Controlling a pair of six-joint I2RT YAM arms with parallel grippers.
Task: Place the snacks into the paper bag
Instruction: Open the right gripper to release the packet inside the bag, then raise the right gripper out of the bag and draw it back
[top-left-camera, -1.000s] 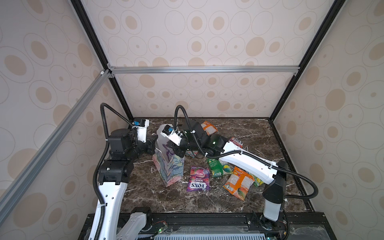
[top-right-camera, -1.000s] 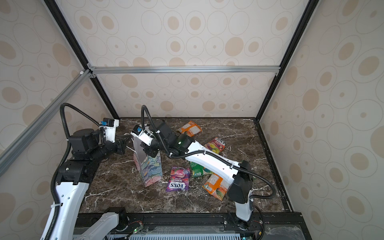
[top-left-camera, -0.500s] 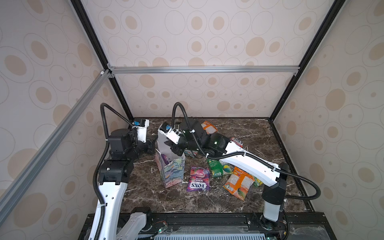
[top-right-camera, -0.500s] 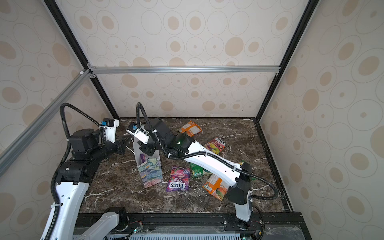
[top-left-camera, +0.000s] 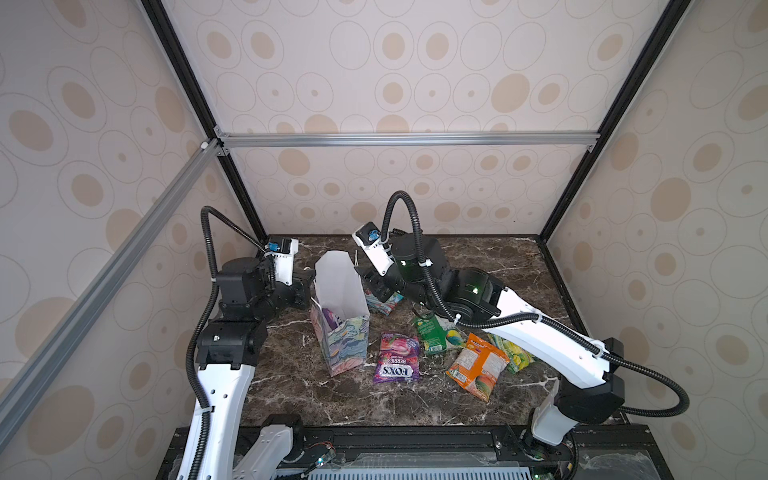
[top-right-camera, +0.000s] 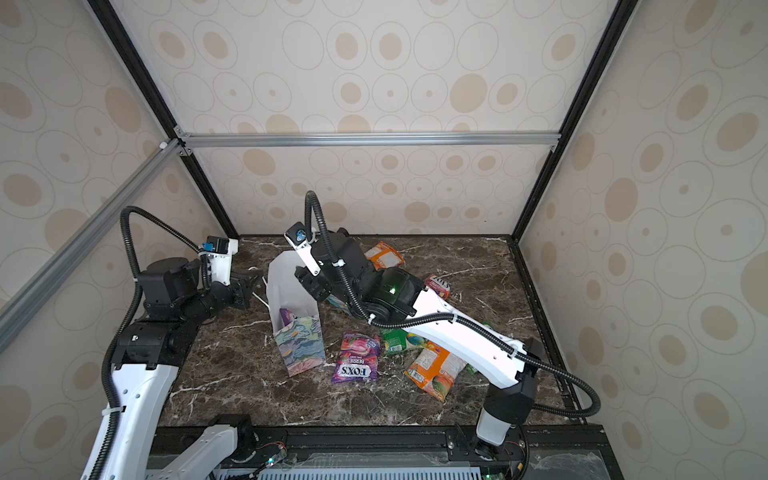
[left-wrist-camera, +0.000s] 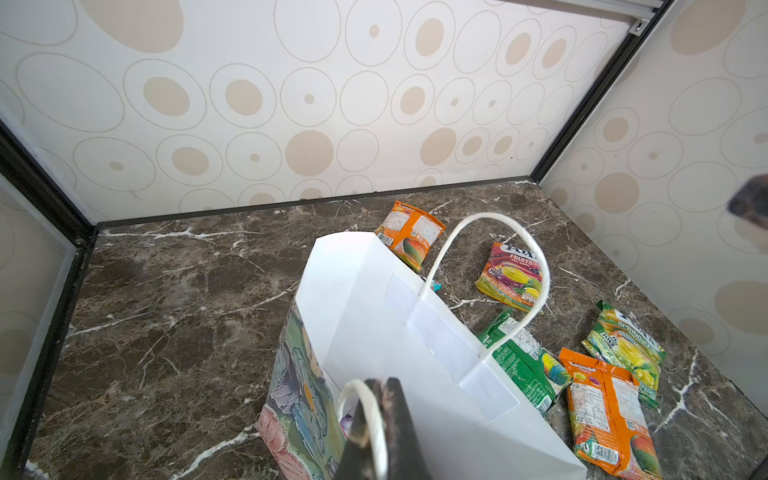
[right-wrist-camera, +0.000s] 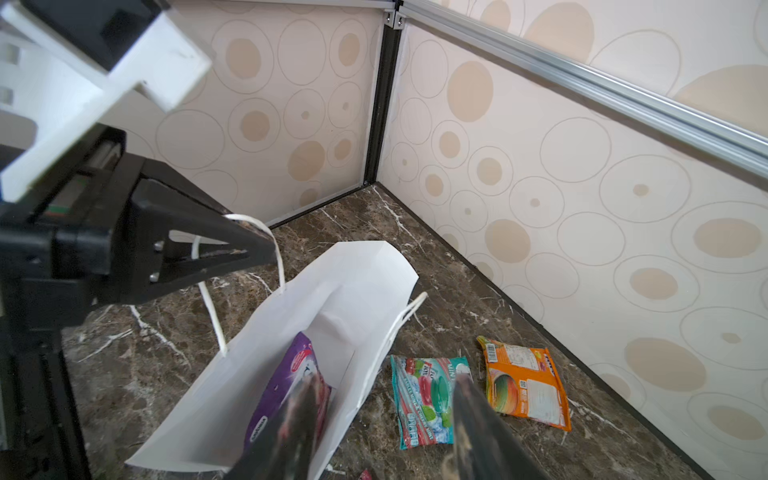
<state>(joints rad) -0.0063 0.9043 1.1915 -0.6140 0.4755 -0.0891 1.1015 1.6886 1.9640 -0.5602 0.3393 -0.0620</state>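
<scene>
step: release of a pack into the bag, by my read; drop looks done, exit not yet.
bag (top-left-camera: 347, 336): upright on the marble table (top-left-camera: 519, 270), between the two arms, mouth wide open, white inside showing.
left claw (left-wrist-camera: 380, 415): closed on the bag's near cord handle (right-wrist-camera: 249, 220), pulling that side of the mouth open.
right claw (right-wrist-camera: 386, 378): jaws apart, nothing between them. it sits up by the bag's rim on the teal pack side; over the mouth or just outside, can't tell.
purple pack (right-wrist-camera: 286, 382): inside the bag, on end against a wall, top below the rim.
left on table: teal pack (right-wrist-camera: 428, 399) just beside the bag, fox's berries pack (top-left-camera: 397, 357), green pack (top-left-camera: 434, 334), front orange pack (top-left-camera: 478, 365), green-yellow pack (left-wrist-camera: 627, 345), back orange pack (left-wrist-camera: 411, 237), red-yellow pack (left-wrist-camera: 511, 274). task approx. early.
do it well: take right claw straight up w/ jaws wide, away from the rim and the far handle loop (left-wrist-camera: 498, 232).
left side: hold the handle, no extra pull; thin paper, light bag, prob. tips easy.
risk: a finger snagging the far loop drags the bag over.
next pick: teal pack is closest; flat and glossy, so pinch an edge.
</scene>
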